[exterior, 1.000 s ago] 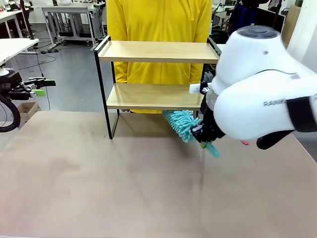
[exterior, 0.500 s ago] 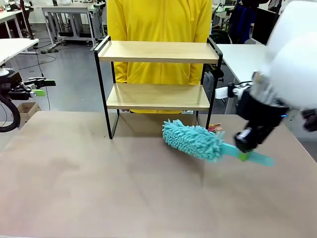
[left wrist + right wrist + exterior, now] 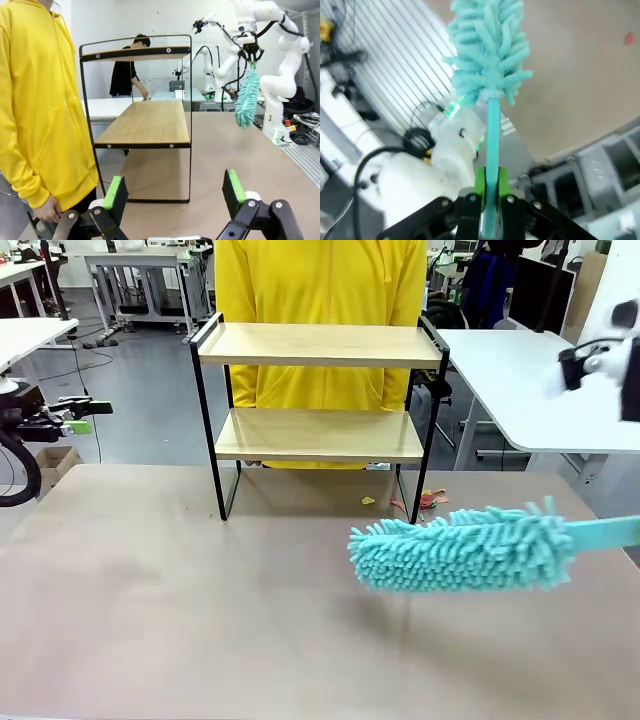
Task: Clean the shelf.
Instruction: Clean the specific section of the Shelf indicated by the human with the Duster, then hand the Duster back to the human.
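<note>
The shelf (image 3: 318, 344) stands at the table's far side, two light wooden boards in a thin black frame, both boards bare. A teal fluffy duster (image 3: 462, 548) hovers level above the table, right of the shelf and clear of it, its handle running off the right edge. My right gripper (image 3: 489, 183) is shut on the duster's handle (image 3: 491, 131), the head (image 3: 487, 55) pointing away. In the left wrist view the duster (image 3: 246, 96) hangs below the right gripper (image 3: 249, 53), far past the shelf (image 3: 145, 122). My left gripper (image 3: 174, 192) is open and holds nothing; it sits off the table's left (image 3: 86, 416).
A person in a yellow top (image 3: 320, 280) stands right behind the shelf, one hand (image 3: 47, 215) low by the table edge. Small yellow (image 3: 368, 501) and red scraps (image 3: 432, 500) lie by the shelf's right leg. A white table (image 3: 520, 370) stands at the right.
My right arm has swung the duster out from under the lower board, rightward and up; it now hangs level above the table. The left arm has not moved.
</note>
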